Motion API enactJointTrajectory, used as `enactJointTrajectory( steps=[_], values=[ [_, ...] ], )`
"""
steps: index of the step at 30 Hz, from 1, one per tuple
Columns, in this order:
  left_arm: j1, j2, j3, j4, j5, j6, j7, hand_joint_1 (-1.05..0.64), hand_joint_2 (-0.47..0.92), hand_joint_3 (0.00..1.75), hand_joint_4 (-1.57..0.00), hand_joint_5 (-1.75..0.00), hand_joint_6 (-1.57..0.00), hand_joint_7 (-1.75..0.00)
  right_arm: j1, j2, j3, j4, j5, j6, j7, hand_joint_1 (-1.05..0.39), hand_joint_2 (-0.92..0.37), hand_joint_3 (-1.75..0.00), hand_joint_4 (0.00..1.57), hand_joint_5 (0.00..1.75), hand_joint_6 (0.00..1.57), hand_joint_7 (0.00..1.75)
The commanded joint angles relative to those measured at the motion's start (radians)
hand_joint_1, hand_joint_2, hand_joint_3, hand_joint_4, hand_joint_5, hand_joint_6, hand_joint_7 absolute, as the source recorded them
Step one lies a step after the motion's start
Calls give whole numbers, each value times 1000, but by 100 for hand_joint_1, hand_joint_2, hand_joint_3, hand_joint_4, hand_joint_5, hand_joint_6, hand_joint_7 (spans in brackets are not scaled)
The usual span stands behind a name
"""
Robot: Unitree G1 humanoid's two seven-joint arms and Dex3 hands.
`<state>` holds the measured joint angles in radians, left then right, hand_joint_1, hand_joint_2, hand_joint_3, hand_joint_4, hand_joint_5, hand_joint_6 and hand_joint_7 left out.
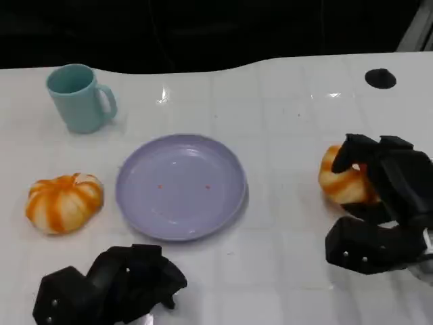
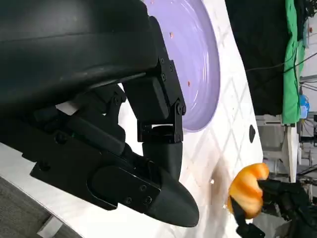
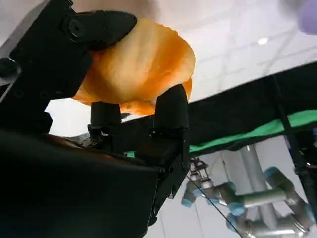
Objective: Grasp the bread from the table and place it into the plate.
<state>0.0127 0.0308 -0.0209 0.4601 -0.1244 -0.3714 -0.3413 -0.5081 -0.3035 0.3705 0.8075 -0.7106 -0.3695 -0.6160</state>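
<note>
Fingers of the right hand wrap the bread.

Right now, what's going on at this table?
The robot's right hand grips an orange bread at the table's right side, fingers wrapped around it. The purple plate in the middle holds nothing yet. The left hand rests curled near the front edge. A second bread and a teal mug sit left.

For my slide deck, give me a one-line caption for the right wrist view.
Right hand fingers wrapped around an orange-and-white bread.
</note>
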Motion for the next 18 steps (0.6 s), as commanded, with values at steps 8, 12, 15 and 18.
enactJointTrajectory(
  steps=[8,12,15,18],
  values=[
    [-7,15,6,24,10,4,1,-105,86,0,-89,-151,-128,-77,-3,79,-4,-128,80,-71,109,7,-19,-146,100,175,83,165],
    [-12,15,7,33,7,2,-3,-105,86,0,-89,-151,-128,-77,-36,132,7,-97,82,-115,111,7,-12,-158,103,175,85,165],
    [-14,14,8,42,2,-2,-7,-105,85,0,-89,-151,-128,-77,-58,166,14,-73,76,-121,116,4,-11,-159,103,175,85,165],
    [-8,13,6,38,3,-3,-6,-105,85,0,-89,-151,-128,-76,-78,194,22,-52,77,-126,130,0,-13,-159,101,175,84,164]
  ],
)
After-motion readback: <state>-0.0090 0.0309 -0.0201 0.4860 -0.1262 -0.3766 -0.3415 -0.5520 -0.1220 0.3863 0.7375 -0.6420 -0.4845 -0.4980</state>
